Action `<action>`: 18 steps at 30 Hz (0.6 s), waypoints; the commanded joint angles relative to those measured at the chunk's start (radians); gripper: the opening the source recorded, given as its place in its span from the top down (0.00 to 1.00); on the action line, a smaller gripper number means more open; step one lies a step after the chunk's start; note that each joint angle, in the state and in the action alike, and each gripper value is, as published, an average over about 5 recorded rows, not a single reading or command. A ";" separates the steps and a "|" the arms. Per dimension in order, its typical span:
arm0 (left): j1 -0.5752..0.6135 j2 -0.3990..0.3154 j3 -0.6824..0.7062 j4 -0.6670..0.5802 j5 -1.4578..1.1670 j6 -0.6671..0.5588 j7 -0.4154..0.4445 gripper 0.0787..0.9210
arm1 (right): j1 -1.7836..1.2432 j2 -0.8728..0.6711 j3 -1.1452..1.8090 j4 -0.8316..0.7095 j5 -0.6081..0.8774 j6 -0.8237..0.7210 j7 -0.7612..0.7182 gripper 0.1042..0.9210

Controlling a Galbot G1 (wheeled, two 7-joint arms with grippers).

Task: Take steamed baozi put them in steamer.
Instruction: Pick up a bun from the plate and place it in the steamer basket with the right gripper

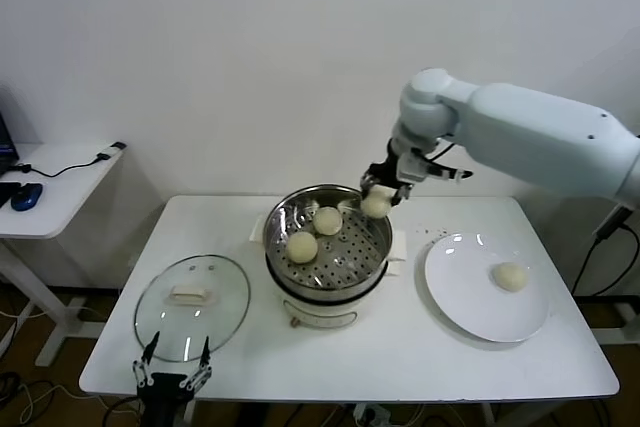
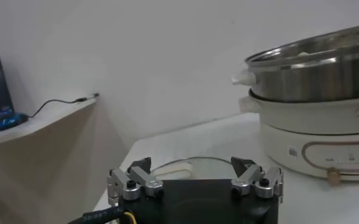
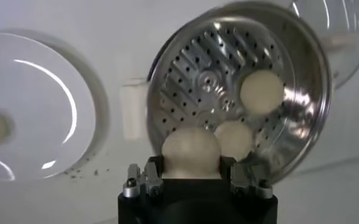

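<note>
Right gripper [image 1: 382, 191] over far-right rim of steamer [image 1: 328, 277] — jaws clenched on baozi [image 3: 191, 151], held above perforated tray. Two more baozi already on tray [image 1: 302, 246] [image 1: 328, 220], close together but apart. Fourth baozi [image 1: 510, 276] on white plate [image 1: 462, 297], right side of bench [image 1: 420, 357]. Glass lid [image 1: 192, 305] flat on bench left of steamer. Left gripper [image 1: 172, 379] parked low at front-left bench edge (near lid) — jaws released, holding nothing.

Two cream baozi [image 1: 314, 233] on steamer [image 1: 328, 292] tray; one held over rim [image 1: 376, 205]; one on plate [image 1: 510, 276]
</note>
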 commanded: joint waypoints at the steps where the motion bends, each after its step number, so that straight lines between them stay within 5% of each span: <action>1: -0.001 0.000 0.002 0.004 -0.003 0.003 -0.002 0.12 | -0.079 0.140 -0.028 0.047 -0.036 0.073 0.009 0.39; 18: -0.011 0.010 -0.008 0.022 -0.011 0.009 -0.002 0.12 | -0.164 0.212 -0.063 -0.005 -0.069 0.127 0.022 0.38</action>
